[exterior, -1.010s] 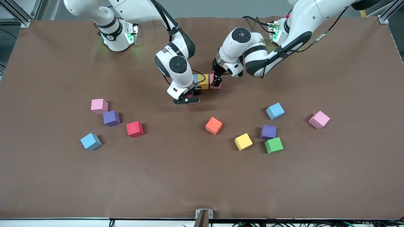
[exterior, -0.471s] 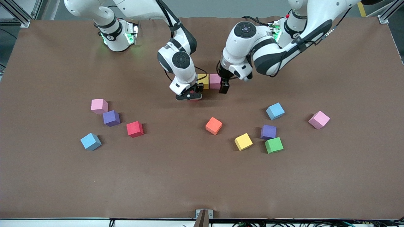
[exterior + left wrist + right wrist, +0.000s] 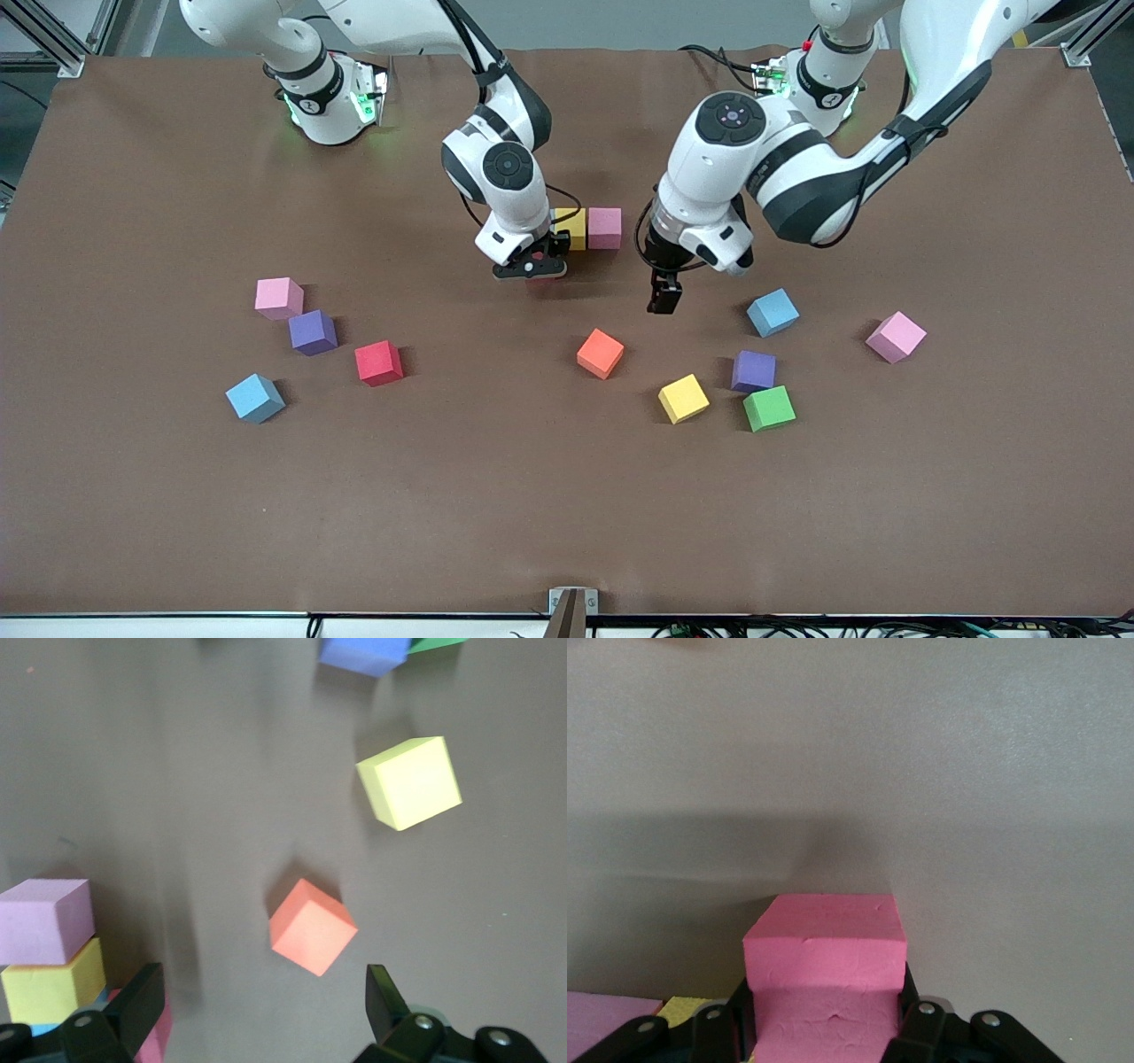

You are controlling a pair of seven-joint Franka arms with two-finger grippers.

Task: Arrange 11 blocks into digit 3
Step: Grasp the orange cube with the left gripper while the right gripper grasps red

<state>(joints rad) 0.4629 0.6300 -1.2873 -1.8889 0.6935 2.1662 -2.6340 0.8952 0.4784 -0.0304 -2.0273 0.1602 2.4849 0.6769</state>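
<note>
A blue block, a yellow block and a pink block touch in a short row mid-table. My right gripper is shut on a red block, held low right beside the blue block at the row's end toward the right arm. My left gripper hangs open and empty over bare table, between the row and the orange block. In the left wrist view the orange block lies just ahead of the open fingers, with the row's pink block off to one side.
Toward the left arm's end lie loose blocks: blue, pink, purple, green, yellow. Toward the right arm's end lie pink, purple, red, blue.
My left gripper has left the row's pink block and swung toward the front camera, to a spot near the orange block. My right gripper edged closer to the row with the red block.
</note>
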